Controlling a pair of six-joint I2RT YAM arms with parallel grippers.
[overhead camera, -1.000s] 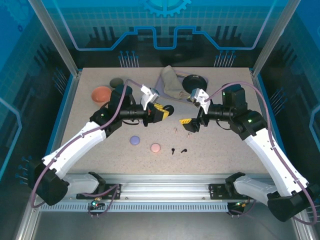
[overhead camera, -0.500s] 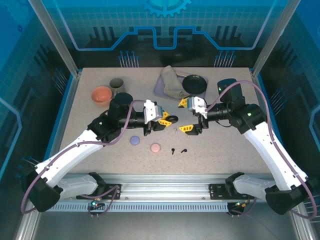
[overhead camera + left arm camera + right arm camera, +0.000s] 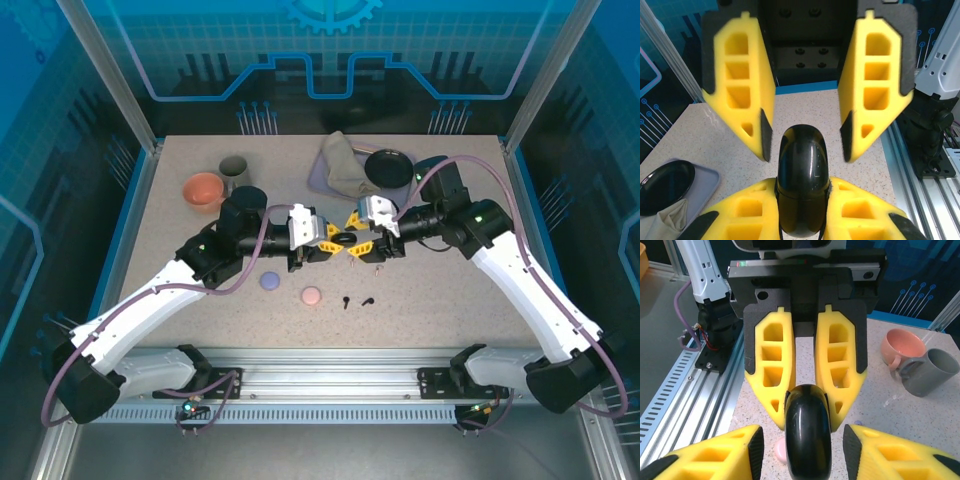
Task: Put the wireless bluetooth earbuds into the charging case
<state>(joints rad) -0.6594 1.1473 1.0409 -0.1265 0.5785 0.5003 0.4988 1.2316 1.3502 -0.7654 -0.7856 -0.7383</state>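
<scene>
A glossy black charging case [image 3: 345, 240] hangs edge-on above the table's middle, with my left gripper [image 3: 331, 243] shut on it. The left wrist view shows both of its yellow fingers pressed against the case [image 3: 802, 185]. My right gripper [image 3: 361, 240] faces it from the right. In the right wrist view the right gripper [image 3: 802, 434] is open, its fingers straddling the case [image 3: 808, 440] with a gap on each side. Two tiny black earbuds [image 3: 346, 302] [image 3: 367, 298] lie on the table nearer the front.
A lilac round case [image 3: 269, 281] and a pink one [image 3: 311, 295] lie in front of the left arm. A pink cup [image 3: 204, 189] and a grey cup [image 3: 234, 168] stand at the back left. At the back middle are a crumpled cloth [image 3: 340, 165] and a black dish [image 3: 388, 166].
My right gripper has swung left up to the black case and its fingers have narrowed around it. The left gripper has moved a little right, still gripping the case.
</scene>
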